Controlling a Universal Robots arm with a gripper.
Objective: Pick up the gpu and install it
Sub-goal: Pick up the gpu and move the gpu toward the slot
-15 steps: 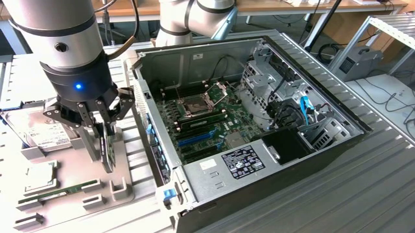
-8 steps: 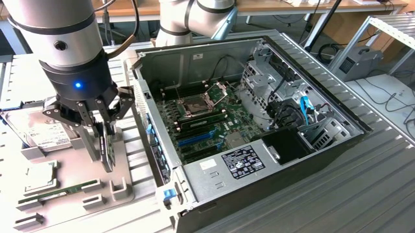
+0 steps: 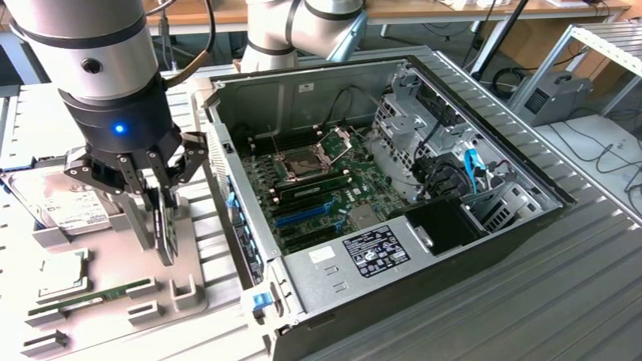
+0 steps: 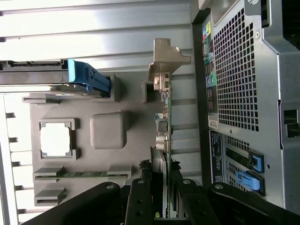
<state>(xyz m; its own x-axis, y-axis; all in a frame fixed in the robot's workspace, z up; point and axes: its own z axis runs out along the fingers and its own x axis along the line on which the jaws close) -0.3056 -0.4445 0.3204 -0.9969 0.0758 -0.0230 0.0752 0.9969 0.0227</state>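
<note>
The gpu is a green card seen edge-on, standing upright over the grey parts tray. My gripper reaches down from above and is shut on the card's upper part. In the wrist view the gpu runs away from my fingers, ending in its silver end bracket. The card's lower edge sits close over the tray's holder blocks. The open computer case lies at the exterior view's right of the card, its motherboard and blue slot exposed.
On the tray sit a hard drive, a processor chip and a long memory stick. The case's perforated back panel stands close beside the card. A second robot arm rises behind the case.
</note>
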